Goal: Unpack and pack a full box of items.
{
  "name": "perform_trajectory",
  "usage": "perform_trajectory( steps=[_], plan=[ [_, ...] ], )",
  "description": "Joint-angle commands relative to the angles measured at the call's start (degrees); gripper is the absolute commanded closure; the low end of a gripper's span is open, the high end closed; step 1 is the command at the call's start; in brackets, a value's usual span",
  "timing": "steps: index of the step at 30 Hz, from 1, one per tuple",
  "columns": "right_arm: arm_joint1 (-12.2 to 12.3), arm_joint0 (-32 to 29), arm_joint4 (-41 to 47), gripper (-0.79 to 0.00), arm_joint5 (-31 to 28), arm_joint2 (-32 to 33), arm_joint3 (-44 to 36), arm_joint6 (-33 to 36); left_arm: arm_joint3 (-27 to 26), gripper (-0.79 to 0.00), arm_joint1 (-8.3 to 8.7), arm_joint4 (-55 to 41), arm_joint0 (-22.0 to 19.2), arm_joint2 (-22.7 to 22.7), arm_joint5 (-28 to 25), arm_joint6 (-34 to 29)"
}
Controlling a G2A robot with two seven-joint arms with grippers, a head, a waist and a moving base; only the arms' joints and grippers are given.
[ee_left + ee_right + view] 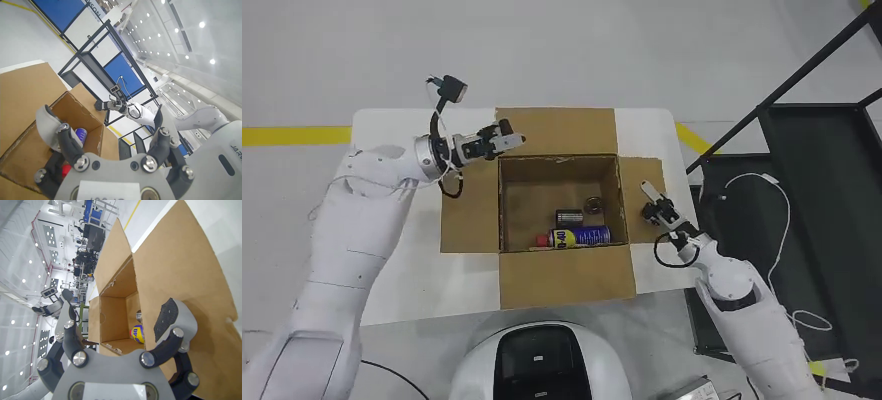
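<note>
While both arms hang at its rim, the brown cardboard box point(562, 275) stands open on the white counter point(647, 135), its 4 flaps spread flat. 3 things lie on its floor. A blue-and-yellow spray can with a red cap point(577, 238) lies on its side along the near wall. A short dark cylinder with paler ends point(570, 215) lies just beside it, and a small round metal piece point(594, 207) is next to that.

The spray can carries bold lettering on a yellow patch. In the right wrist view the box's wall cuts off most of the spray can point(138, 332) and about half of the short cylinder. In the left wrist view a blue cylinder with fine white print point(81, 133), too small to read, is half hidden behind a finger. I cannot tell whether it is the spray can or the dark cylinder.

The left gripper point(508, 133) hangs over the far flap at the box's far left corner, its fingers point(47, 117) spread apart and holding nothing. The right gripper point(646, 190) sits over the right flap just outside the rim, its fingers point(166, 315) likewise released and empty. A black metal rack point(822, 140) stands beside the counter on the right.
</note>
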Motion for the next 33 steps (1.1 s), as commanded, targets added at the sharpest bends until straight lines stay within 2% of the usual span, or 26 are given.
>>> perform_trajectory(
  steps=[1,6,12,21,26,30,33],
  plan=[
    [-0.3,1.3,-0.3,-0.785,-0.2,-1.3,1.3,-0.5,-6.0,-0.785,1.25,1.7,4.7,-4.1,2.7,0.7],
    [-0.9,3.7,0.2,-0.785,-1.2,-3.9,3.8,-0.7,-13.4,-0.785,3.04,3.2,11.8,-10.7,6.1,2.1],
    [-1.7,7.7,1.6,-0.785,-0.7,-7.2,6.4,0.9,-16.8,-0.785,4.12,2.1,16.6,-14.8,7.2,2.7],
    [-2.7,11.8,1.0,-0.785,-0.6,-10.0,7.9,0.6,-17.0,-0.785,4.84,0.1,18.8,-16.2,7.1,2.6],
    [-2.6,11.5,-2.2,-0.785,-1.0,-8.9,4.8,0.0,-16.5,-0.785,5.24,-1.3,19.3,-17.2,6.5,2.4],
    [-2.2,11.2,-11.0,-0.785,-0.1,-8.3,-0.8,-0.3,-15.9,-0.785,5.65,-3.5,19.6,-18.3,5.6,0.8],
    [-1.9,12.1,-20.0,-0.785,1.5,-10.2,-5.2,3.9,-15.3,-0.785,6.20,-6.7,19.5,-20.5,4.8,-2.0]
  ],
)
